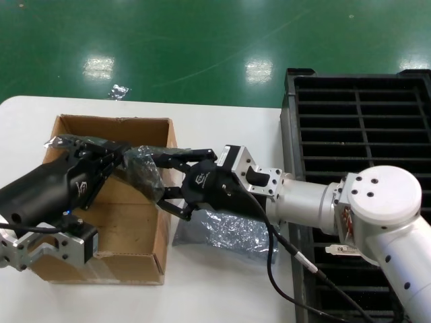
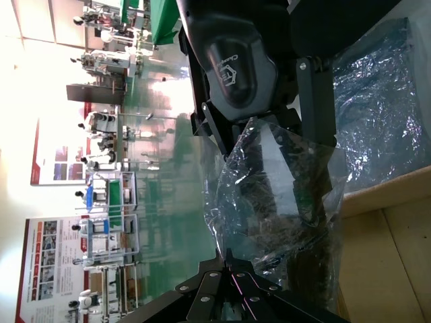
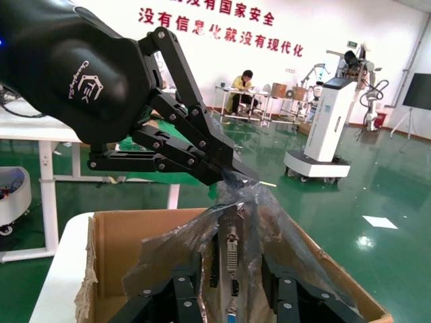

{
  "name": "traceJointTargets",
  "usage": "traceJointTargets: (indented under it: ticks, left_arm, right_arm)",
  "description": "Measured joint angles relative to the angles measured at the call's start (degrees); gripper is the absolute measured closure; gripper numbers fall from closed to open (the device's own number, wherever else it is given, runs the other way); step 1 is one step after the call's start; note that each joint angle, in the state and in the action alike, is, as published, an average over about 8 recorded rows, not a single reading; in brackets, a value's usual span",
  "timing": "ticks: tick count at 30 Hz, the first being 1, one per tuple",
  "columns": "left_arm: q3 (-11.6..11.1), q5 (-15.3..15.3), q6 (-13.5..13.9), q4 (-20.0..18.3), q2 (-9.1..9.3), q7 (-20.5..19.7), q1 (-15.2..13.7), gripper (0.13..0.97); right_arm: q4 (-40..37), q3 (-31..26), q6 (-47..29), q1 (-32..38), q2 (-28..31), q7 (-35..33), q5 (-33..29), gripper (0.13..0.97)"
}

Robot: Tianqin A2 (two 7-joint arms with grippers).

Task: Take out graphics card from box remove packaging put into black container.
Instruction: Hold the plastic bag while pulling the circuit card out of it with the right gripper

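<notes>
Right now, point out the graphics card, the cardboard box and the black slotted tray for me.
graphics card (image 3: 232,259): right wrist view, on its metal end bracket inside the bag.
box (image 1: 128,219): head view, on its bare inner floor.
black container (image 1: 357,108): head view, on a rib between slots.
</notes>
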Motion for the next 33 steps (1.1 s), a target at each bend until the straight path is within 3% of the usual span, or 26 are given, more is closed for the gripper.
traceJointTargets:
  ticks: [22,27,33]
  left_arm:
    - [0.0,0.0,0.0,0.0,0.00,0.0,0.0,0.958]
    - [0.0,0.0,0.0,0.0,0.00,0.0,0.0,0.958]
    - [0.0,0.0,0.0,0.0,0.00,0.0,0.0,0.958]
  right_arm:
    - [-2.9,1.3,2.5,0.6,-1.7,-1.1,0.7,0.897]
    - [1.8,0.9,2.2,-1.1,0.2,0.9,0.4,0.906]
    - [12.7,0.6,1.6,-4.8,4.8,5.3,0.1,0.906]
